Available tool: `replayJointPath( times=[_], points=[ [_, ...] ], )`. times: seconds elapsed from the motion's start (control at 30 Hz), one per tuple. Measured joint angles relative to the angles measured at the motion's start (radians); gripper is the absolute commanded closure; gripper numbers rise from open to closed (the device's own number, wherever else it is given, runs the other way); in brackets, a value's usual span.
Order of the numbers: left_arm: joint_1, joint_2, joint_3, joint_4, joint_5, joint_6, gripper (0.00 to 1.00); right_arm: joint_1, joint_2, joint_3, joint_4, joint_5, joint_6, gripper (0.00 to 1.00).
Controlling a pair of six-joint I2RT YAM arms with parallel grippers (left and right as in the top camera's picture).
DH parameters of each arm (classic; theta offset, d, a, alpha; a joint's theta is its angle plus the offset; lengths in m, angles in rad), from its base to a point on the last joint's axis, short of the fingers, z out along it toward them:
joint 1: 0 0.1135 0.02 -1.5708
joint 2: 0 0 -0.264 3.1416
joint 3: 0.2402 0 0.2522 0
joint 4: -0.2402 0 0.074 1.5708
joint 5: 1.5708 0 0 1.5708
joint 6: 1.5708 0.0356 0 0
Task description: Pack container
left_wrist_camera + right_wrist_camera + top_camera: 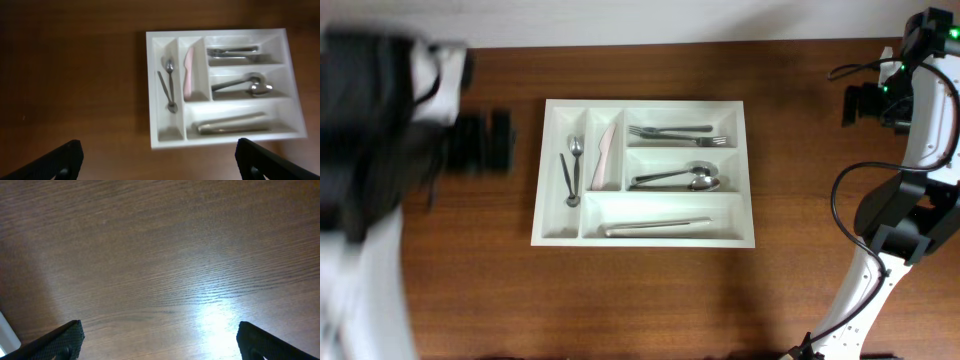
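Note:
The white container [645, 102] lies mid-table with five compartments. It holds small spoons [571, 172] in the far-left slot, a pale pink knife [608, 155] beside them, forks [678, 134] top right, spoons [678, 178] below them, and knives [657, 226] in the bottom slot. My left gripper [485, 141] is blurred, to the left of the container, open and empty. In the left wrist view the container [150, 90] lies ahead of the open fingers [160, 165]. My right gripper [860, 104] is far right, open over bare wood [160, 342].
The dark wooden table [450, 280] surrounds the container. The right arm's white base and cable [880, 240] stand at the right edge. A small white edge [7, 335] shows at the lower left of the right wrist view.

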State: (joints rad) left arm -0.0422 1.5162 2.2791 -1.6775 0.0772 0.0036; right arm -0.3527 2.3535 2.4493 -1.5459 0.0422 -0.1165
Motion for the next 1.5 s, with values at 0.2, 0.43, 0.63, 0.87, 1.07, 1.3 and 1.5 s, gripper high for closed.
replayJointPath(
  times=[0.2, 0.43, 0.63, 0.87, 1.07, 1.3, 1.5],
  points=[
    [-0.037, -0.399, -0.312, 0.183, 0.03, -0.076, 0.01, 0.0, 0.0, 0.0, 0.0, 0.0, 0.0, 0.01],
    [-0.045, -0.739, -0.672, 0.39, 0.093, -0.2, 0.01, 0.0, 0.0, 0.0, 0.0, 0.0, 0.0, 0.01],
    [-0.046, -0.781, -0.971, 0.446, 0.116, -0.298, 0.01, 0.0, 0.0, 0.0, 0.0, 0.0, 0.0, 0.01],
    [-0.046, -0.736, -1.126, 0.49, 0.15, -0.378, 0.01, 0.0, 0.0, 0.0, -0.001, 0.0, 0.0, 0.01],
    [-0.046, -0.74, -1.176, 0.719, 0.109, -0.25, 0.01, 0.0, 0.0, 0.0, -0.001, 0.0, 0.0, 0.01],
    [-0.046, -0.744, -1.403, 1.023, 0.124, -0.003, 0.01, 0.0, 0.0, 0.0, 0.0, 0.0, 0.001, 0.01],
    [-0.046, -0.899, -1.676, 1.315, 0.129, 0.119, 0.01, 0.0, 0.0, 0.0, 0.0, 0.001, 0.0, 0.01]
  ],
)
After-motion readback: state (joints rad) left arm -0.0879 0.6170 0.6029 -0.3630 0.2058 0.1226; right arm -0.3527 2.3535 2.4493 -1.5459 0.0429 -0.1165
